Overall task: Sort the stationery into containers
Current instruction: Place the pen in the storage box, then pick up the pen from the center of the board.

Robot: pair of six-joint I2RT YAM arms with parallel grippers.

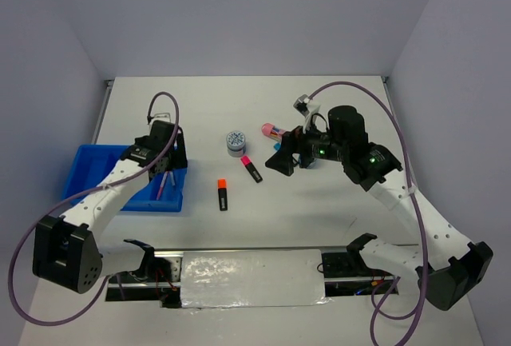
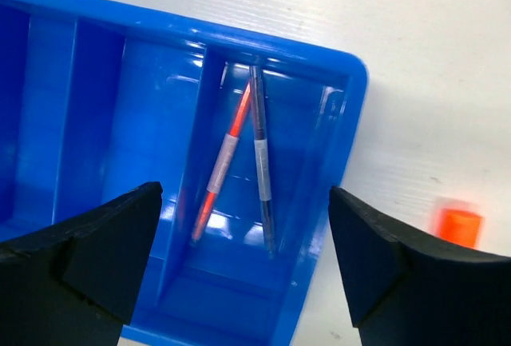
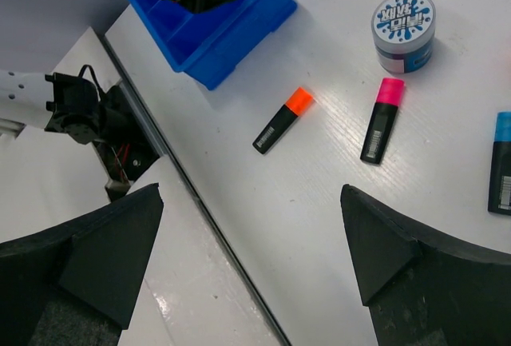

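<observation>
Left gripper (image 2: 243, 194): jaws spread, empty, above the blue tray (image 1: 86, 166). Pink pen (image 2: 223, 162) and grey pen (image 2: 261, 162) lie in the tray's rightmost compartment.

Loose right of the tray, nearest first:
- orange highlighter (image 1: 223, 194)
- round blue-white tub (image 1: 236, 142)
- pink highlighter (image 1: 251, 168)
- pink case (image 1: 271, 130)
- blue highlighter (image 3: 502, 162)

Right gripper (image 3: 250, 190): spread, empty, well right of the tray.

Judgement: two pieces sorted, five visibly outstanding.

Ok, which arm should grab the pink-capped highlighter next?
Probably the right. The right gripper is open and hangs just beside the pink-capped highlighter. The left gripper, also open, is farther off, above the blue tray.
</observation>
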